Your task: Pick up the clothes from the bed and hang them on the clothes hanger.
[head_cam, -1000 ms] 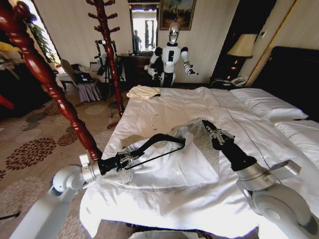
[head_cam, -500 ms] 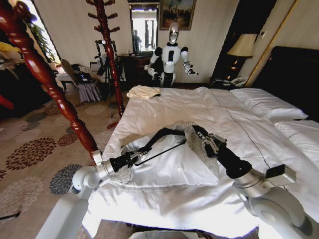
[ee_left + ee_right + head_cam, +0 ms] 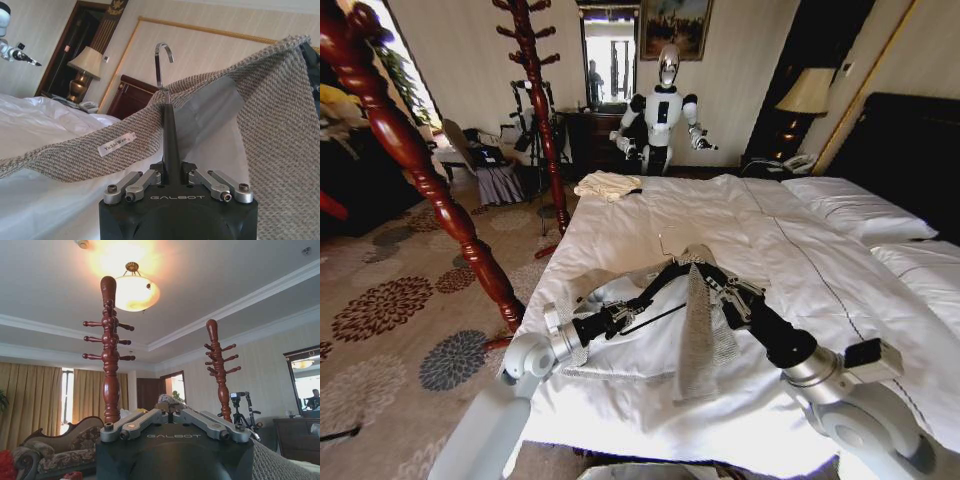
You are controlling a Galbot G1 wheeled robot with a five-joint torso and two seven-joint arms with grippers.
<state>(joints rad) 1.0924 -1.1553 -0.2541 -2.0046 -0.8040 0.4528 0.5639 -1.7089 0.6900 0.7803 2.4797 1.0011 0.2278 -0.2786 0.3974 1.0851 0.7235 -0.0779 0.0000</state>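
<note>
Tweed jacket (image 3: pixel 698 320) hangs lifted above the bed (image 3: pixel 790 250) in the head view, my right gripper (image 3: pixel 718 293) pinching its edge. From the left wrist, my left gripper (image 3: pixel 175 181) clamps the black hanger (image 3: pixel 170 145) under the collar. From the right wrist, fabric (image 3: pixel 280 465) barely shows; I judge a thin pinch could slip, dropping it.

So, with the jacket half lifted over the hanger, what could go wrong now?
1. The jacket is draped over only one end of the hanger; most of it lies on the bed, so it may slide off.
2. The left gripper holds the hanger by one thin end, so it may twist.
3. The right gripper pinches only a fold of fabric, which may slip out.
</note>
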